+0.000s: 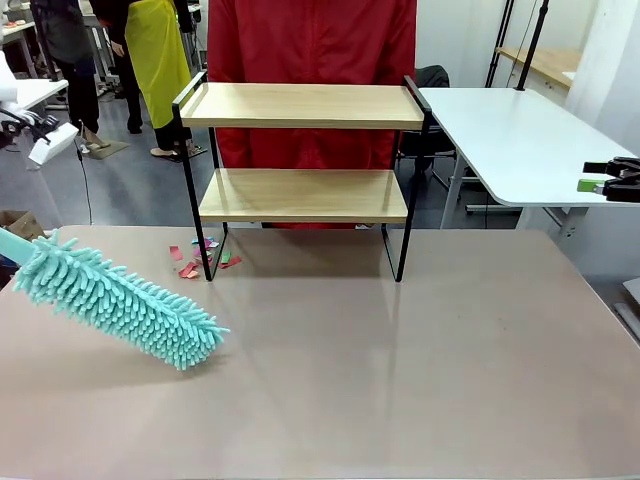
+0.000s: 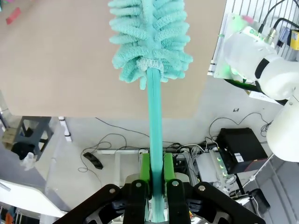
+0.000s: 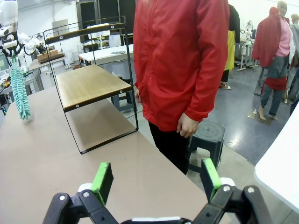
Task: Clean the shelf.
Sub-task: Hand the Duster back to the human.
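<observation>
While the left gripper is clamped on the handle of a teal duster, its fluffy head is kept low over the counter, presumably ready for sweeping. Beyond it the shelf is seen at the far edge, both boards bare, paper scraps beside its foot. The right gripper is held wide open and empty, off to the side. A person in red is stationed just behind the shelf.
</observation>
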### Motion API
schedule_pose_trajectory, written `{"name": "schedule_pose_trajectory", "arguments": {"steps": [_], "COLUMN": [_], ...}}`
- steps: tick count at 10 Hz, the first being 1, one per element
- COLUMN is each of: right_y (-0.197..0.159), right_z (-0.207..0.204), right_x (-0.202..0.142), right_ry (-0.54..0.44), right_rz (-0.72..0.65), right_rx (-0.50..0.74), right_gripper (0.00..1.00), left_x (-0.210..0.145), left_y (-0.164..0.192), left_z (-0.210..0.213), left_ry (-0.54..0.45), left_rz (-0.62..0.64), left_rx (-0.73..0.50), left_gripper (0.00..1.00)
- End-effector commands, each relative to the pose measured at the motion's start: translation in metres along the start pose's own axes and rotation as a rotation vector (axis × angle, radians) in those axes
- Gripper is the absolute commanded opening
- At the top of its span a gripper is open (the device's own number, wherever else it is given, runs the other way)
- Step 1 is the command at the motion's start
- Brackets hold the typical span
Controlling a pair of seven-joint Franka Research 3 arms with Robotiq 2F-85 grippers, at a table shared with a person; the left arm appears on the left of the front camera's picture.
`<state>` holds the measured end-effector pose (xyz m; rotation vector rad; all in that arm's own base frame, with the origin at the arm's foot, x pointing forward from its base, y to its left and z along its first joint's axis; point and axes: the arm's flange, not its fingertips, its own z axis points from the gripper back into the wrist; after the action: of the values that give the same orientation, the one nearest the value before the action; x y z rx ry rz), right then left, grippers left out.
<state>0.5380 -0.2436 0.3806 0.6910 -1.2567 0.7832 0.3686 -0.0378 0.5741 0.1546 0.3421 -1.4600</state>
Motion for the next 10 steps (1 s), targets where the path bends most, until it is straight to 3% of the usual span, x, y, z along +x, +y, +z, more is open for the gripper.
{"name": "schedule_pose_trajectory", "arguments": {"steps": [1,6,7,10], "right_y": [0.001,0.0,0.015,0.05], "right_z": [-0.002,0.0,-0.001,-0.032], "right_x": [0.008,0.0,0.026,0.104], "right_ry": [0.015,0.0,-0.007,0.016], "right_rz": [-0.011,0.0,0.051,0.08], "right_rx": [-0.015,0.0,-0.007,0.088], "right_gripper": [1.0,1.0,1.0,1.0], "left_x": [0.002,0.003,-0.016,-0.003], "left_y": [0.003,0.004,-0.01,-0.027], "left_z": [-0.002,-0.004,0.005,0.001], "left_ry": [-0.02,0.004,-0.071,-0.228], "left_rz": [-0.014,-0.004,0.122,0.074], "left_rx": [-0.005,-0.009,0.048,0.151], "left_gripper": [0.13,0.13,0.13,0.13]}}
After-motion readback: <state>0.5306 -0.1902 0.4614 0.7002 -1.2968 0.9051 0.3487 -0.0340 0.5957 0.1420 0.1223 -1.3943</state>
